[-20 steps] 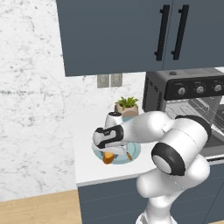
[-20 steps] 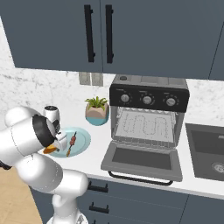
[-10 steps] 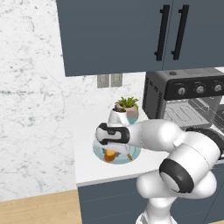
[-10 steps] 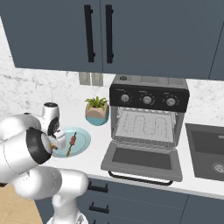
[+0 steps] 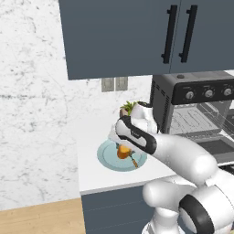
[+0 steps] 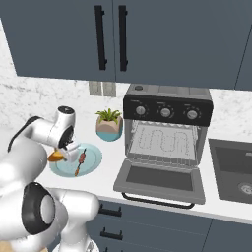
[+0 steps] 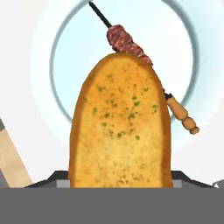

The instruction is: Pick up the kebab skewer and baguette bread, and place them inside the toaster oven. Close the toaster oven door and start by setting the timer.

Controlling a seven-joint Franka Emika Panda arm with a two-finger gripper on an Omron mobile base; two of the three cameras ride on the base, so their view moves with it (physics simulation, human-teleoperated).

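Gripper (image 5: 122,147) sits over the plate (image 5: 106,157) at the left part of the counter (image 5: 91,178), closed on the bread (image 5: 122,151). The loaf hangs from the hand above the plate, its golden-orange end showing below the white hand in the left base view.

Right base view: gripper (image 6: 63,152) at the plate's left edge, bread (image 6: 55,156) poking out to the left of the hand, over the plate (image 6: 91,165) rim.

Hand view: bread (image 7: 120,127) runs up the middle from between the fingers, crust flecked with green. The fingertips themselves are hidden behind the loaf. Below it lies the pale blue plate (image 7: 65,52).

Skewer (image 7: 127,43) lies on the plate, partly covered by the loaf; thin dark tip points up-left, meat chunks mid-stick, tan handle at lower right past the bread. In the right base view the skewer (image 6: 80,160) rests on the plate just right of the gripper, apart from the bread.

Oven (image 6: 167,130) stands to the right on the counter, three knobs on the top panel, wire rack visible inside. Door (image 6: 160,179) is dropped fully open, lying flat toward the counter edge, handle at the front.

Potted plant (image 6: 109,124) stands between plate and oven, by the wall. Sink (image 6: 231,170) is right of the oven.
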